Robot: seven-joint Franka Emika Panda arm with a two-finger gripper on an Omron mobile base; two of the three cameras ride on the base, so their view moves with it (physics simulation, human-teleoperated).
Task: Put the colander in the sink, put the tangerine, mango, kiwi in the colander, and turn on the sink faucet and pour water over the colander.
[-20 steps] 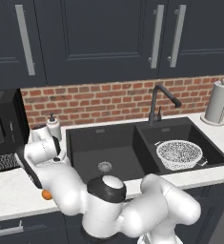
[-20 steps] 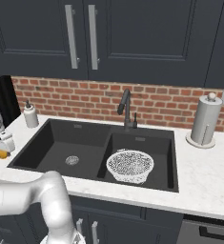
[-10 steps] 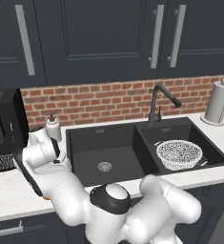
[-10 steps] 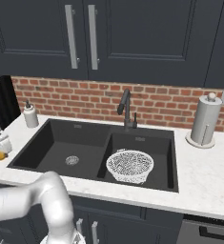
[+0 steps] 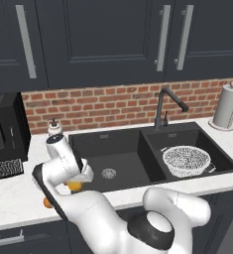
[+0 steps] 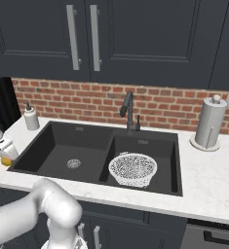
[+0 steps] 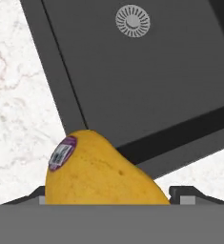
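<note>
My gripper (image 5: 74, 179) hovers at the left rim of the black sink (image 5: 123, 154), shut on the yellow-orange mango (image 5: 75, 186). In the hand view the mango (image 7: 104, 171), with a purple sticker, fills the gap between the two tips of the gripper (image 7: 108, 198), above the sink's edge. The right base view has the gripper (image 6: 4, 151) and mango (image 6: 7, 161) at far left. The deep orange tangerine (image 5: 47, 202) lies on the counter by my arm. The white colander (image 5: 186, 159) sits in the right basin (image 6: 132, 168). The black faucet (image 5: 162, 106) runs no water. The kiwi just shows at the right edge of the right base view.
A soap dispenser (image 5: 53, 130) stands behind the sink's left corner and a black microwave (image 5: 4, 129) sits at far left. A paper towel roll (image 6: 209, 122) stands right of the sink. The left basin has a silver drain (image 7: 132, 20).
The jaws have narrowed onto the mango. The hand has shifted a little toward the sink with the fruit between its fingers. The colander and tangerine have not moved.
</note>
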